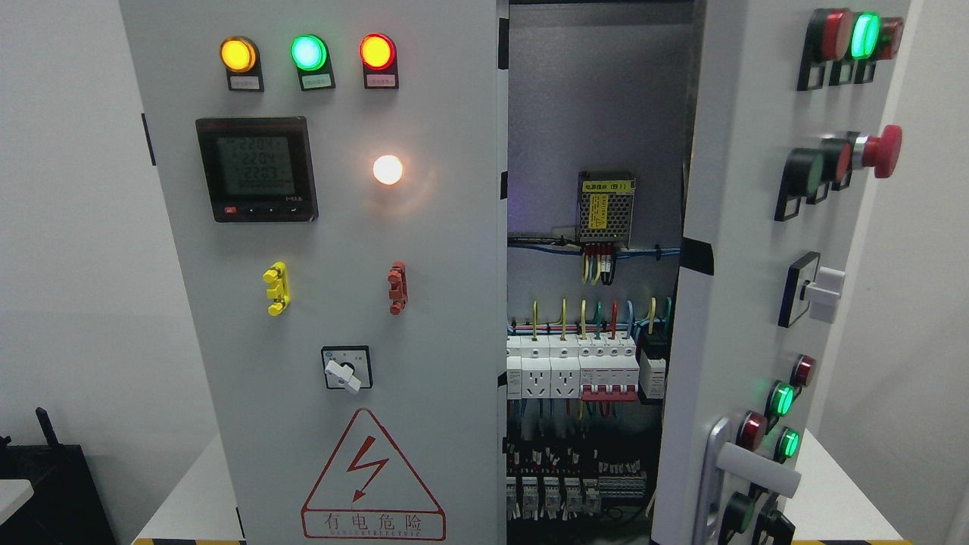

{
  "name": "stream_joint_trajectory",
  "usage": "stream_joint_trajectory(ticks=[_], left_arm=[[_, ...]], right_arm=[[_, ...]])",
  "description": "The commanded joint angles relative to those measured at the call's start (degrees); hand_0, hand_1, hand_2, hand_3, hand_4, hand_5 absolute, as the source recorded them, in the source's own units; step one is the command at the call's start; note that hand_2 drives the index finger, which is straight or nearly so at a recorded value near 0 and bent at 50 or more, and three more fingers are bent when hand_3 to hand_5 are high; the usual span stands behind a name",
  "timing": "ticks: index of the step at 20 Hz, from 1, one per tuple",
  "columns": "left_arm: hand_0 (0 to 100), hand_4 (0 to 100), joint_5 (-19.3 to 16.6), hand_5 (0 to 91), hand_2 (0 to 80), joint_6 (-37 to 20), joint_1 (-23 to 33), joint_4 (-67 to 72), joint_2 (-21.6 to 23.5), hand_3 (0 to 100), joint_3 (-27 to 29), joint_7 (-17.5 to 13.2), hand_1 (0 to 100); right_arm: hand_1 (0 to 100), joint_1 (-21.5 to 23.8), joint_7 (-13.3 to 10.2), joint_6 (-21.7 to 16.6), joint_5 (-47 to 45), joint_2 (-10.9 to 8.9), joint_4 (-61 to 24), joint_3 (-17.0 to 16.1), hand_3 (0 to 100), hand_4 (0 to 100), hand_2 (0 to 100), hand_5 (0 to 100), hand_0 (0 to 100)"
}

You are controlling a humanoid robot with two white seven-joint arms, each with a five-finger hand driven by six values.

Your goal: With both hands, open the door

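A grey electrical cabinet fills the head view. Its left door sits flat and closed, carrying three indicator lamps, a digital meter and a rotary switch. The right door is swung outward, showing its face at a steep angle with a lever handle low on it. Between the doors the cabinet interior is exposed, with a power supply, wiring and breakers. Neither of my hands nor any arm appears in the picture.
The cabinet stands on a white table with a yellow-black striped front edge. A dark object sits at the lower left. White walls lie on both sides. A red mushroom button and other knobs stick out from the open door.
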Motion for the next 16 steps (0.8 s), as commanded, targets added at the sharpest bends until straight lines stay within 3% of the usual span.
stream_joint_trajectory(ticks=[1, 8, 10, 13, 16], left_arm=[[0, 3, 0.0, 0.0, 0.0, 0.0, -0.1, -0.2, 0.0, 0, 0.0, -0.1, 0], [0, 3, -0.8, 0.0, 0.0, 0.0, 0.9, -5.2, 0.1, 0, -1.1, -0.5, 0], [0, 3, -1.9, 0.0, 0.0, -0.1, 5.3, -13.7, 0.6, 0, -1.0, -0.7, 0], [0, 3, -8.4, 0.0, 0.0, -0.3, 13.3, -35.8, 3.7, 0, 2.0, -1.0, 0], [0, 3, -8.5, 0.0, 0.0, -4.5, 22.4, -57.3, 6.6, 0, 3.5, -2.8, 0]], right_arm=[[0, 0.0, -0.1, 0.1, 0.0, -0.02, 0.0, 0.0, 0, 0, 0, 0, 0], [0, 0.0, 0.0, 0.1, 0.0, 0.07, 0.0, 0.0, 0, 0, 0, 0, 0], [0, 0.0, 0.0, 0.1, 0.0, -0.02, 0.0, 0.0, 0, 0, 0, 0, 0], [0, 0.0, 0.0, 0.0, 0.0, -0.02, 0.0, 0.0, 0, 0, 0, 0, 0], [0, 0.0, 0.0, 0.1, 0.0, -0.02, 0.0, 0.0, 0, 0, 0, 0, 0]])
